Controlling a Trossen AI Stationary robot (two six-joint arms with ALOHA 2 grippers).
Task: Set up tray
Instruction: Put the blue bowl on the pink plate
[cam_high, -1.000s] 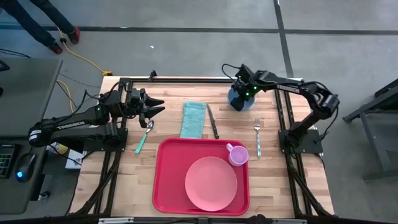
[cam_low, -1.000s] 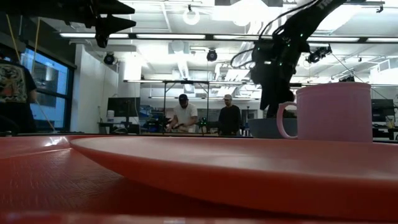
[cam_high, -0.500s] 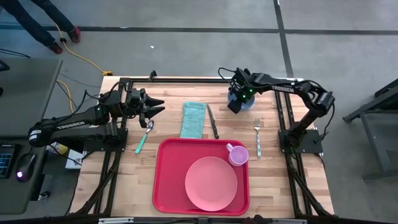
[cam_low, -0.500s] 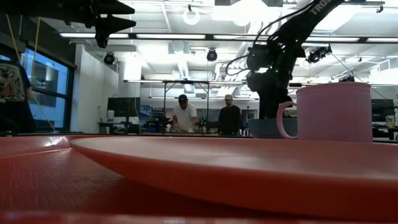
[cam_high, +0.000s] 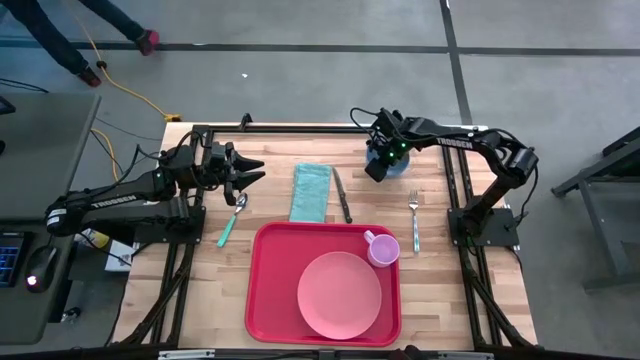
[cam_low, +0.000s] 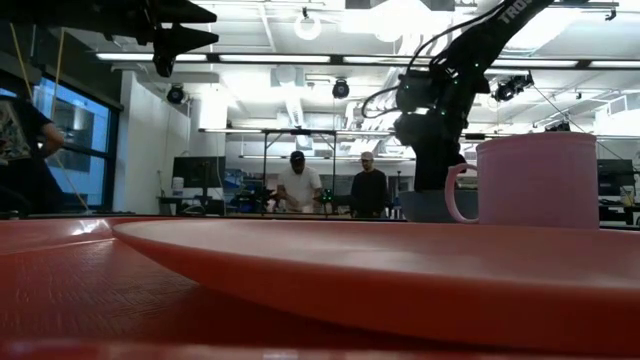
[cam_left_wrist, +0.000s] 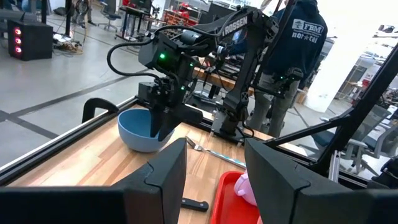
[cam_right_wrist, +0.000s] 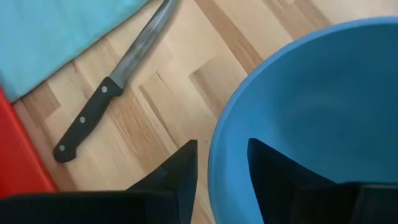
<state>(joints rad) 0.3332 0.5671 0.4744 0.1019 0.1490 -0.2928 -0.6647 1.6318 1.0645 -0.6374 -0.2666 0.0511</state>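
The red tray (cam_high: 268, 290) lies at the table's near middle. On it rest a round pink plate (cam_high: 340, 295) and a pink cup (cam_high: 381, 248). A blue bowl (cam_high: 396, 166) sits on the wood near the far right. My right gripper (cam_right_wrist: 222, 148) is open and points down over the bowl's left rim (cam_right_wrist: 214, 168). One finger stands outside the rim and one inside, with a gap showing on each side. My left gripper (cam_high: 255, 170) hovers open at the far left, above a teal-handled spoon (cam_high: 232, 220).
A teal napkin (cam_high: 311, 192) and a black-handled knife (cam_high: 342, 196) lie between the grippers, beyond the tray. A fork (cam_high: 413, 220) lies right of the tray. A black frame borders the table. People stand in the room beyond.
My right gripper has moved a little toward the table's left edge and come down onto the bowl's left rim. It has stayed nearly still over the last half second. The bowl has not moved.
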